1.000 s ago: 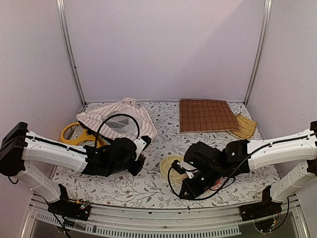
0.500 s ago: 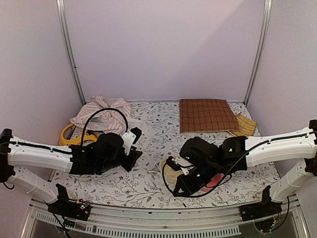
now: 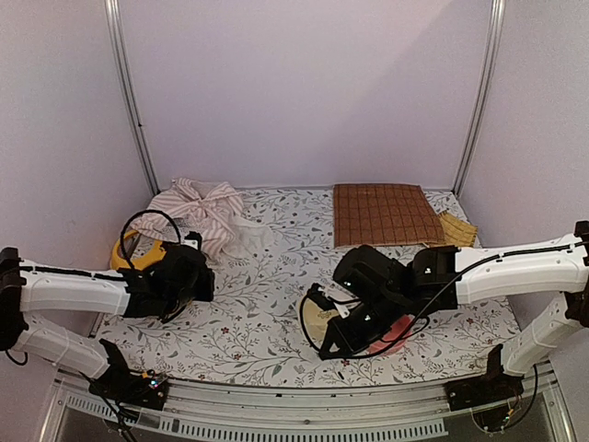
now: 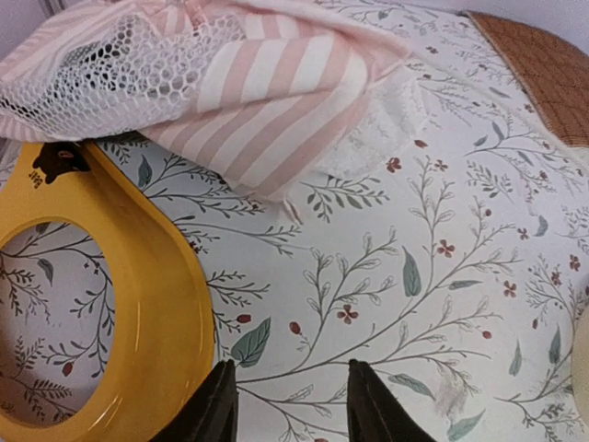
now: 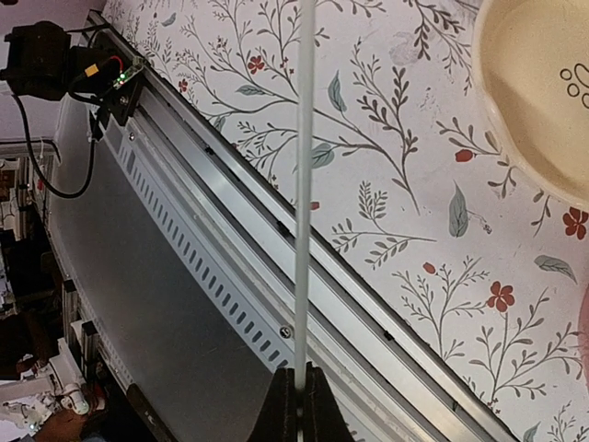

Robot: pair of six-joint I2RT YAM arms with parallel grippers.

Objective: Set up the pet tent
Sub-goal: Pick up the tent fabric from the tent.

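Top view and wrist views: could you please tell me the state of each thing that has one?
pet tent: collapsed in a heap, not set up.
left gripper: open, empty.
right gripper: shut on a clear pole.
brown mat: lying flat.
cream bowl: upright.
yellow ring: lying flat.

1. Top view: soft even light, faint shadows on the white floral-print table cover point(image 3: 267, 322).
2. Left wrist: bright, crisp.
3. Right wrist: thin clear pole point(image 5: 301, 184) kinda washed out, 8 o'clock corner dark.
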